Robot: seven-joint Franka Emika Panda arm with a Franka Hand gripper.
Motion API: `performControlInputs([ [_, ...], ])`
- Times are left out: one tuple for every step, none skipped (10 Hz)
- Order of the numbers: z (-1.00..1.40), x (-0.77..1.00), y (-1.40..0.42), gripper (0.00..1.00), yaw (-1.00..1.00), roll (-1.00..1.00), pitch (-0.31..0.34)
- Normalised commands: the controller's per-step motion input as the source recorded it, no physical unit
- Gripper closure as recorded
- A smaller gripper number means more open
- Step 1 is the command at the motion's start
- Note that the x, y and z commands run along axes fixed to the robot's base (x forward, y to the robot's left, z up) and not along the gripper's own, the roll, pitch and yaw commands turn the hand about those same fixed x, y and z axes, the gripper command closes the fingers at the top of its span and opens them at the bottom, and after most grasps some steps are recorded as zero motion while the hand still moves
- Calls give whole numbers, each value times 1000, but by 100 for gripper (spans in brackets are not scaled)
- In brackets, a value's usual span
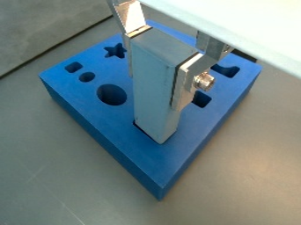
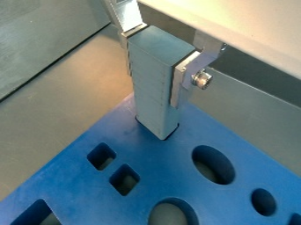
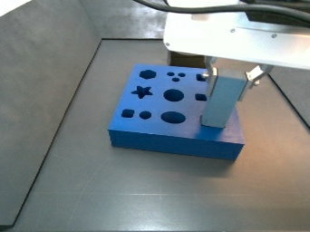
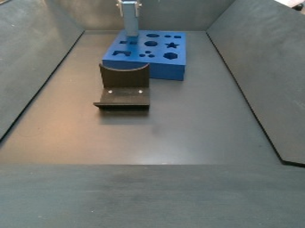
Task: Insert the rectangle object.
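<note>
The rectangle object (image 1: 159, 88) is a tall light blue-grey block standing upright, its lower end at a corner area of the blue board (image 1: 112, 141). It shows in both wrist views (image 2: 156, 83) and both side views (image 3: 222, 101) (image 4: 127, 16). My gripper (image 1: 165, 54) is shut on the block near its top, one silver finger (image 1: 191, 81) on each side. In a side view the gripper (image 3: 230, 77) hangs over the board's right end. Whether the block's lower end sits in a hole or on the surface I cannot tell.
The board (image 3: 164, 113) has a star hole (image 3: 141, 91), round holes (image 3: 175, 94) and small square holes (image 2: 123, 181). The dark fixture (image 4: 124, 86) stands on the floor in front of the board (image 4: 167, 58). Grey bin walls (image 3: 49, 109) slope up around the floor.
</note>
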Motion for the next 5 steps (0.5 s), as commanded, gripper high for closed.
performControlInputs([
  [-531, 149, 20, 100, 106, 0, 0],
  [-840, 0, 0, 100, 37, -4, -34],
  [-686, 0, 0, 100, 0, -20, -37],
  [-231, 0, 37, 100, 0, -180, -76],
  [-40, 0, 0, 100, 0, -16, -9],
])
